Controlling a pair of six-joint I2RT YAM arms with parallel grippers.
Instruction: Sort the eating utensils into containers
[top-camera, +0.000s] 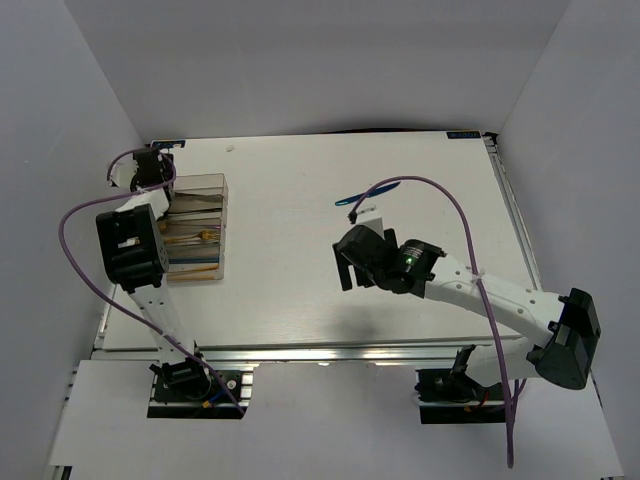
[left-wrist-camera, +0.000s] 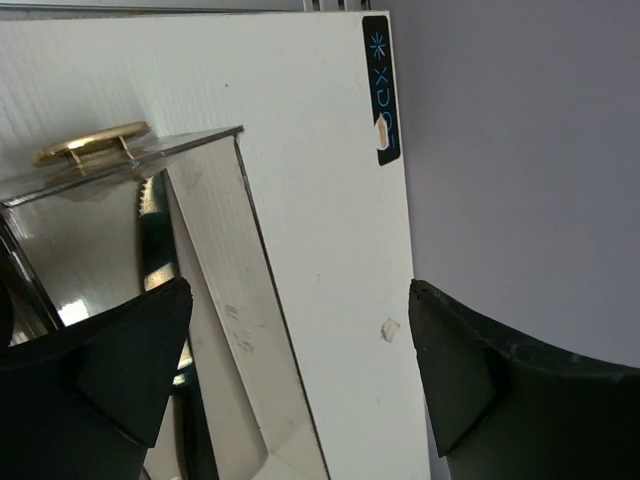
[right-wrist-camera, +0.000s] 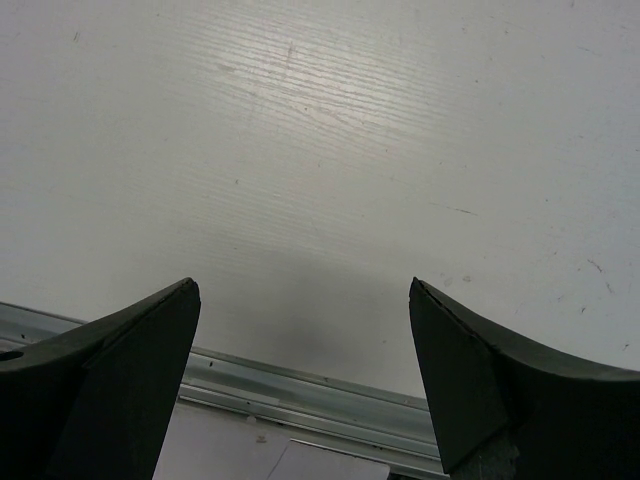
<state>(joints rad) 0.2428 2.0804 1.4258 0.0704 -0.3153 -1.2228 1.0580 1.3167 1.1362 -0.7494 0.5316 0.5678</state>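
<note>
The clear brownish organiser (top-camera: 198, 228) stands at the table's left side with gold utensils (top-camera: 196, 238) lying in its compartments. My left gripper (top-camera: 150, 172) is over its far left corner, open and empty. In the left wrist view the gripper (left-wrist-camera: 300, 340) has its jaws wide apart over the organiser's wall (left-wrist-camera: 215, 260), and a gold handle is fixed to the organiser's wall. A blue knife (top-camera: 368, 193) lies on the table's middle, far side. My right gripper (top-camera: 346, 268) is nearer than it, open and empty over bare table (right-wrist-camera: 303, 300).
A purple cable (top-camera: 440, 190) arcs over the right arm near the blue knife. A small white scrap (left-wrist-camera: 390, 328) lies by the far edge. A metal rail (right-wrist-camera: 300, 385) runs along the table's near edge. White walls enclose the table.
</note>
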